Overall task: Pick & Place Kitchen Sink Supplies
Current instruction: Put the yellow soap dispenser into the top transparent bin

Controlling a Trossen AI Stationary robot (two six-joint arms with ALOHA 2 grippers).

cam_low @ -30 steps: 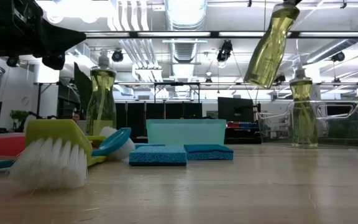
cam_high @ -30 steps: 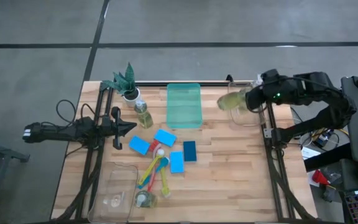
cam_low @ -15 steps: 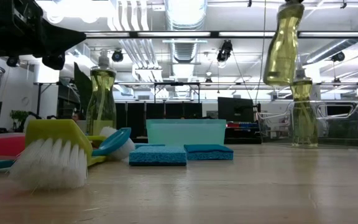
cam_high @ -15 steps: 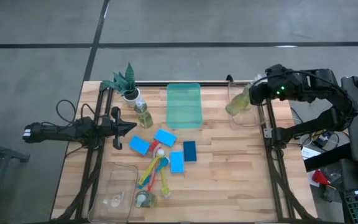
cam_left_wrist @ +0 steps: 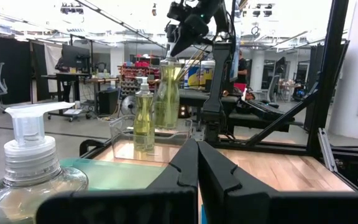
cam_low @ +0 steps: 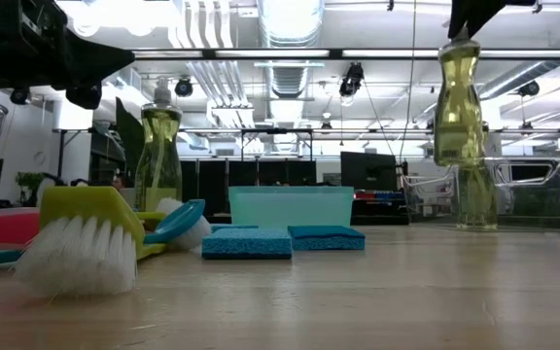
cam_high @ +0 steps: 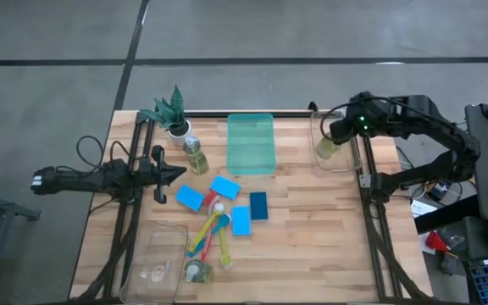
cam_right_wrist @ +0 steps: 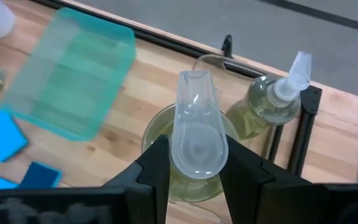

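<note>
no readable text or labels

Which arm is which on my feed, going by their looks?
Both arms are black and jointed. The right arm shows a small green light near its wrist; the left arm trails a black cable. Each gripper's jaws are black, angular and tapered.

A lab or workshop (exposed ceiling ducts (cam_low: 290,24), desks with monitors (cam_left_wrist: 73,59)).

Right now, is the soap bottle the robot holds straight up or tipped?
Straight up. The bottle hangs cap-up from the right gripper, above the clear tray.
</note>
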